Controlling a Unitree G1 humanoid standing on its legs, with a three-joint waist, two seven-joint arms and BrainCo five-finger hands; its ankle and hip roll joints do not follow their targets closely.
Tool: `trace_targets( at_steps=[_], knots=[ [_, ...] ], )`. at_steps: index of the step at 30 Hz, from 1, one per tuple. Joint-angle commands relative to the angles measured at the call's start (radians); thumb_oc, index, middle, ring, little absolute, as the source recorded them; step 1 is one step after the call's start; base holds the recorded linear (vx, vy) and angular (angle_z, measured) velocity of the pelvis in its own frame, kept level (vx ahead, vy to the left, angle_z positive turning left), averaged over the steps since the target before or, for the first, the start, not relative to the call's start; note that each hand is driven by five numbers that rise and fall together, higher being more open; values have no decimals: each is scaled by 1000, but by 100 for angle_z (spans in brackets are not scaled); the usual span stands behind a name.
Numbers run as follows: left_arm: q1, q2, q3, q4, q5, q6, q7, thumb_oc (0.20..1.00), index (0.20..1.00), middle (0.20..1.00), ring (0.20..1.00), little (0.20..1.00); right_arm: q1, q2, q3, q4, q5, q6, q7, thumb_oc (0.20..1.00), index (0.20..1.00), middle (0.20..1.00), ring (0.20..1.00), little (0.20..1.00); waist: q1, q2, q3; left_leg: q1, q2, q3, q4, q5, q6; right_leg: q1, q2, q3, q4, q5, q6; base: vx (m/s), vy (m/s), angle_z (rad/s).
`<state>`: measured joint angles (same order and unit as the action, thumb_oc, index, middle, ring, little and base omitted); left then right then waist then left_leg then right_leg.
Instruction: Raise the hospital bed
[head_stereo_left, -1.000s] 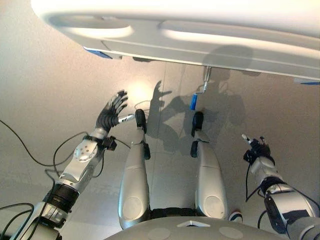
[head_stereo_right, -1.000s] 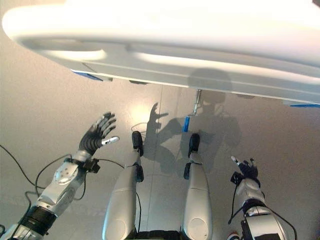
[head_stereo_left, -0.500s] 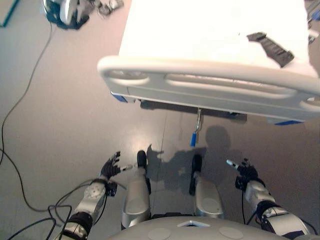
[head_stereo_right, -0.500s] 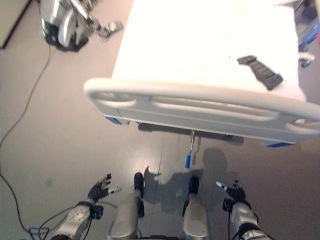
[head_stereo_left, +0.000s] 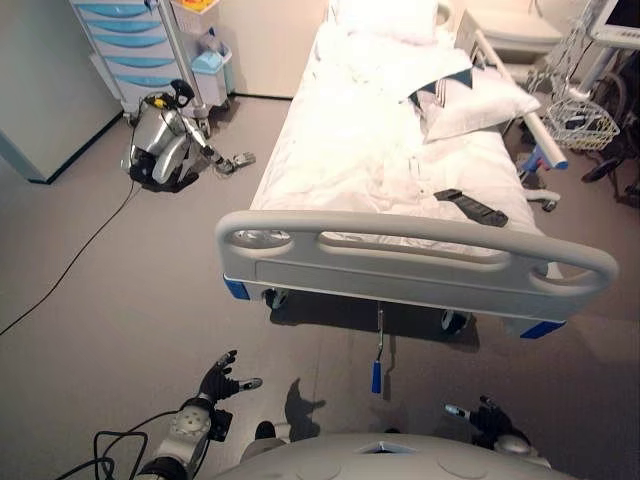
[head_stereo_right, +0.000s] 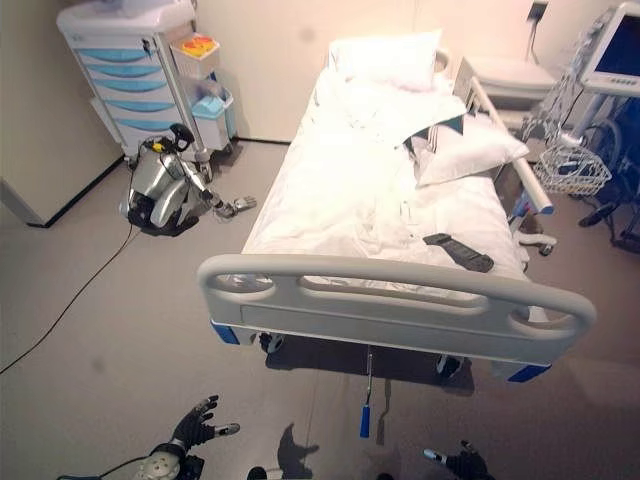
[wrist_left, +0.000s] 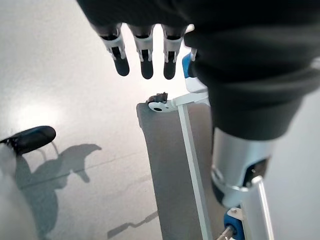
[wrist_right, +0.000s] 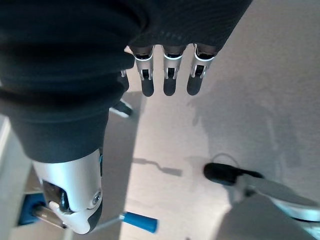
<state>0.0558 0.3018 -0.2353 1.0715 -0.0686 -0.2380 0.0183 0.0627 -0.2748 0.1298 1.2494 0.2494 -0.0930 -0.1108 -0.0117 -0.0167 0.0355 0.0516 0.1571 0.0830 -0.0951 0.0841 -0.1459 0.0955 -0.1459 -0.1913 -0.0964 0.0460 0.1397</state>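
The hospital bed (head_stereo_left: 400, 190) is seen well ahead of both robot hands, its footboard (head_stereo_left: 410, 262) facing them across a stretch of floor. A crank (head_stereo_left: 378, 352) with a blue grip hangs from under the footboard, roughly midway between the two robot hands and beyond them; it is judged to be the part by which the bed would be raised, hung low so that it can be turned from the foot end. Whether the bed already stands at its raised height cannot be told: the same scene would fit a bed yet to be cranked up and one already cranked with the handle let go.

The left robot hand (head_stereo_left: 218, 378) is held low over the floor with fingers spread and relaxed, nothing in it; in the left wrist view its fingers (wrist_left: 145, 52) are straight, with the bed's underside beyond them. The right robot hand (head_stereo_left: 482, 415) is likewise released and empty, its fingers (wrist_right: 167, 77) straight in the right wrist view, where the crank's blue grip (wrist_right: 140, 221) lies apart from it. Neither hand touches the crank.

A dark remote (head_stereo_right: 458, 252) is lain on the sheet just past the footboard, and pillows (head_stereo_right: 470, 150) are piled towards the far end. A second robot (head_stereo_right: 165, 190) is slumped on the floor far to the left, by a drawer cart (head_stereo_right: 125, 70)
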Motion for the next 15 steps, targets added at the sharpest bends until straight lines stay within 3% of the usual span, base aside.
trace_targets(
  at_steps=[1, 15],
  knots=[
    [-72, -2, 11, 25, 66, -8, 6, 1000, 1000, 1000, 1000, 1000, -77, 5, -19, 21, -15, 2, 2, 1000, 1000, 1000, 1000, 1000, 9, -11, 51, 58, -16, 2, 15, -36, 20, 1, -38, -42, 40, 18, 70, 24, 9, -3],
    [-64, -24, 12, 47, 52, -6, 10, 1000, 1000, 1000, 1000, 1000, -95, 31, 1, 25, -8, 8, 3, 1000, 1000, 1000, 1000, 1000, -7, -19, 29, 109, -18, 21, 17, -63, 27, 39, -37, -11, 35, 5, 64, 15, 7, -4]
  ],
)
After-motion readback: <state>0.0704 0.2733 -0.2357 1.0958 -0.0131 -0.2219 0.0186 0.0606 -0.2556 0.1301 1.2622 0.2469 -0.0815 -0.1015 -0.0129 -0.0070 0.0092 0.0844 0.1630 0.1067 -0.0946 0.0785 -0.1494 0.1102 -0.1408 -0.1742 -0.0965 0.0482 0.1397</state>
